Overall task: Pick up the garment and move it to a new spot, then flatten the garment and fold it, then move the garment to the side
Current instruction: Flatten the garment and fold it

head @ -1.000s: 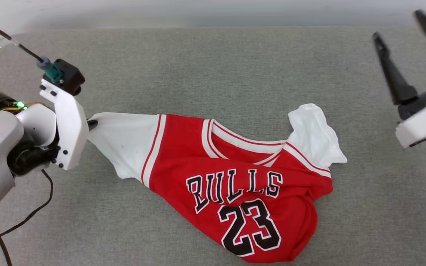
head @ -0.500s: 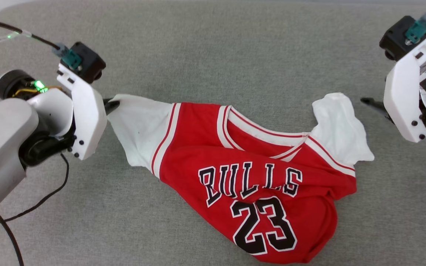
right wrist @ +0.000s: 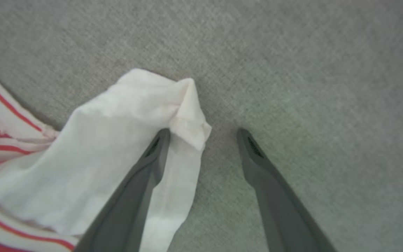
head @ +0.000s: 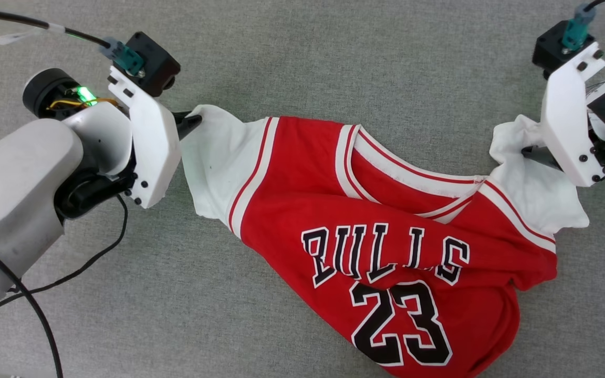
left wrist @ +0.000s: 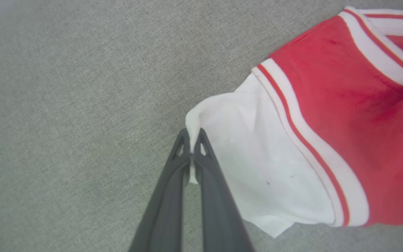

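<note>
Clearly, the bright red jersey shirt with a white-outlined black 23, BULLS lettering and white sleeve panels lies crumpled on the grey woven cloth surface. It stretches across the head view from one arm to the other, its lower body bunched toward the bottom right edge.

The left gripper sits at the tip of the white sleeve on the robot's left. From the head, a white camera bracket hides most of its fingers, so just a dark tip shows against the cloth. The left wrist view settles the matter: the two dark fingers are pressed together with a fold of the sleeve's edge pinched between them, and the sleeve rises to a small peak there. Red-and-white striped trim runs along the sleeve's inner seam.

The right gripper is at the opposite white sleeve, again largely behind its own bracket from the head, so contact there is hard to judge. The right wrist view shows its jaws spread wide and clasping nothing. One finger lies over the sleeve cloth, the other stands over bare grey surface, and the sleeve's folded corner pokes into the gap between them.

A thin black cable loops on the surface beside the left arm.
</note>
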{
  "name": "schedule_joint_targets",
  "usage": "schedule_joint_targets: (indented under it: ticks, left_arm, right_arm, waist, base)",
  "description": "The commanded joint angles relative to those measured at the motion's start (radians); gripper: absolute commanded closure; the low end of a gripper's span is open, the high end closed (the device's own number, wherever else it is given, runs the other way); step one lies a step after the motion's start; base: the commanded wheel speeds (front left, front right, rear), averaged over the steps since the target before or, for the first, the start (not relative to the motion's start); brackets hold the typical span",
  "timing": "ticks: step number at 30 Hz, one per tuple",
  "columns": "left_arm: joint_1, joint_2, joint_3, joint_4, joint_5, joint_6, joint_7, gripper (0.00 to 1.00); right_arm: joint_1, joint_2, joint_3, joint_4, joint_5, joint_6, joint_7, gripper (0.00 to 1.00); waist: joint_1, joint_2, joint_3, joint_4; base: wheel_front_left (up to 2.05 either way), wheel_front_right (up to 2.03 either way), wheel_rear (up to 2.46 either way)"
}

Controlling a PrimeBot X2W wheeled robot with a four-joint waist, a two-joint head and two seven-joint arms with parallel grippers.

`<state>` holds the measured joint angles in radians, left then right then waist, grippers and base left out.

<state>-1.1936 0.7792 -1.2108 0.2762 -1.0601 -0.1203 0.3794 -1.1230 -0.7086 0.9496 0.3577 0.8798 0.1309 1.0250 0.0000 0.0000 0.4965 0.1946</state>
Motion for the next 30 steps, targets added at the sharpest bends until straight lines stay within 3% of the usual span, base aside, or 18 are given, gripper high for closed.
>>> schedule_joint_targets:
  ticks: [1, 2, 3, 4, 12, 22, 30]
  left_arm:
    - [-0.010, -0.007, -0.001, 0.005, 0.000, -0.003, -0.008, 1.00]
    - [-0.010, -0.010, -0.003, 0.009, -0.001, -0.003, -0.009, 1.00]
    - [-0.008, -0.011, -0.004, 0.014, -0.003, -0.003, -0.011, 1.00]
    - [-0.004, -0.011, -0.007, 0.019, -0.006, -0.005, -0.012, 1.00]
    - [0.013, 0.001, -0.015, 0.035, -0.002, -0.007, -0.064, 1.00]
    - [-0.039, 0.061, 0.038, -0.015, 0.049, 0.001, -0.215, 1.00]
    - [-0.148, 0.031, 0.105, -0.022, 0.075, 0.016, -0.275, 1.00]
  right_arm:
    - [0.055, 0.017, 0.035, 0.023, 0.023, 0.000, -0.011, 0.00]
    - [0.065, 0.021, 0.047, 0.022, 0.035, 0.000, -0.019, 0.00]
    - [0.066, 0.023, 0.053, 0.018, 0.042, 0.000, -0.035, 0.56]
    - [0.060, 0.023, 0.052, 0.018, 0.048, 0.000, -0.053, 1.00]
    - [0.001, -0.026, 0.022, 0.005, 0.099, 0.000, -0.209, 1.00]
    - [-0.004, -0.160, -0.036, -0.124, 0.167, 0.000, -0.402, 1.00]
    - [-0.099, -0.194, -0.094, -0.149, 0.139, 0.000, -0.473, 1.00]
  waist:
    - [0.0000, 0.0000, 0.005, 0.007]
    - [0.0000, 0.0000, 0.003, 0.007]
    - [0.0000, 0.0000, 0.000, 0.004]
    - [0.0000, 0.0000, -0.006, 0.000]
    - [0.0000, 0.0000, -0.116, -0.027]
    - [0.0000, 0.0000, -0.245, -0.074]
    - [0.0000, 0.0000, -0.265, -0.102]
  base:
    - [0.00, 0.00, 0.00]
    - [0.00, 0.00, 0.00]
    - [0.00, 0.00, 0.00]
    - [0.00, 0.00, 0.00]
    - [0.00, 0.00, 0.00]
    - [0.00, 0.00, 0.00]
    - [0.00, 0.00, 0.00]
